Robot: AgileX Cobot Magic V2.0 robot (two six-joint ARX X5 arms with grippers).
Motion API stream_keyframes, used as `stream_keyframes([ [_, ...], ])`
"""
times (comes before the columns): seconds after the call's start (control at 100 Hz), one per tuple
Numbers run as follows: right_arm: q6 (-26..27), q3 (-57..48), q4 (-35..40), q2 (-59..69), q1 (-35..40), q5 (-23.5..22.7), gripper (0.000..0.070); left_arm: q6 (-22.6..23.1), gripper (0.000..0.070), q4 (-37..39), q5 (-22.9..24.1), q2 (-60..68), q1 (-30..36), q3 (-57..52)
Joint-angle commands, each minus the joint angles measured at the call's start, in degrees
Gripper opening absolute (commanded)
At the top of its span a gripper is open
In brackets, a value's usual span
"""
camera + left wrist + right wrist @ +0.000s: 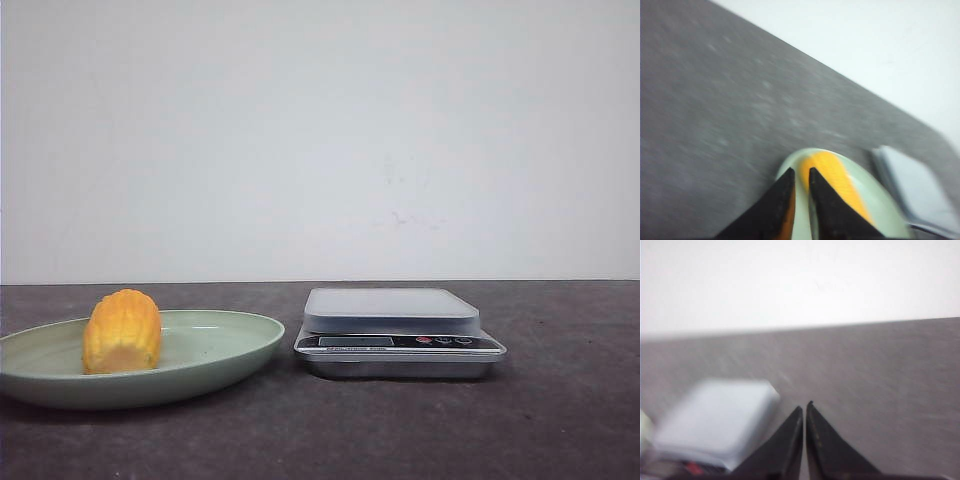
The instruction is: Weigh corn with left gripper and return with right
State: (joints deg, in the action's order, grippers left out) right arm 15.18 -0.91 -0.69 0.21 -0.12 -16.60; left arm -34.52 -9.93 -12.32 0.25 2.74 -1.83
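Note:
The corn (122,332), a stubby orange-yellow cob piece, lies on the left part of a pale green plate (235,343). A silver kitchen scale (395,320) with a pale platform stands to the right of the plate, and nothing is on it. Neither gripper shows in the front view. In the blurred left wrist view my left gripper (800,172) is short of the plate (880,205), its black fingers nearly together with only a narrow gap and nothing held; the corn (832,175) lies beyond the tips. My right gripper (806,406) is shut and empty, well short of the scale (715,415).
The dark grey table (560,420) runs back to a plain white wall (320,130). The scale's display and buttons (440,341) face the front.

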Motion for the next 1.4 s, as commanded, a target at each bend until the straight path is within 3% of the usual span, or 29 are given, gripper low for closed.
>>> stream_keyframes([
  [0.0,16.55,-1.07,-3.63,0.0,-0.11,-1.49,0.0006,-6.1,0.0012,-0.81,-2.93,-0.07,-0.11,0.28],
  [0.11,21.07,-4.63,-4.57,0.07,-0.11,-5.88,0.0005,-8.55,0.0013,-1.03,-8.79,-0.07,-0.11,-2.08],
  [0.2,21.38,-11.52,3.19,1.49,-0.11,-10.08,0.0005,-8.46,0.0015,-6.95,-11.58,0.37,-0.11,-7.61],
  [0.36,8.17,-28.39,15.41,7.93,-0.09,-10.23,0.0005,-1.33,0.0015,-17.7,-11.19,4.55,-0.11,-22.88],
  [0.54,-3.96,-49.64,22.99,18.99,-0.13,-4.63,0.0005,6.23,0.0015,-20.74,-9.77,15.56,-0.11,-42.6],
  [0.7,-7.04,-64.48,31.17,28.02,-0.11,-3.82,0.0005,13.14,0.0014,-25.62,-9.53,25.99,-0.11,-59.45],
  [0.83,-7.04,-69.59,32.44,30.88,-0.11,-7.67,0.0009,14.88,0.0037,-30.93,-10.1,32.33,-0.11,-69.2],
  [0.86,-7.04,-69.99,32.44,30.95,-0.11,-8.96,0.0044,15.06,0.0086,-31.47,-10.34,33.29,-0.11,-70.58],
  [0.89,-7.04,-70.18,32.44,31.06,-0.11,-9.68,0.0133,15.06,0.0184,-31.76,-10.69,33.99,-0.11,-71.54],
  [0.98,-6.34,-70.2,33.03,31.06,-0.11,-10.86,0.0593,15.02,0.0634,-32.26,-10.91,35.23,-0.11,-72.48],
  [1.0,-6.08,-70.2,33.4,31.06,-0.11,-10.91,0.0686,14.99,0.07,-32.41,-10.91,35.39,-0.11,-72.48],
  [1.01,-6.03,-70.2,33.62,31.06,-0.11,-10.91,0.07,14.99,0.07,-32.59,-10.91,35.45,-0.11,-72.48],
  [1.389,-6.03,-70.2,43.21,31.02,-0.09,-10.82,0.07,17.2,0.07,-42.21,-10.62,39.17,0.33,-72.41],
])
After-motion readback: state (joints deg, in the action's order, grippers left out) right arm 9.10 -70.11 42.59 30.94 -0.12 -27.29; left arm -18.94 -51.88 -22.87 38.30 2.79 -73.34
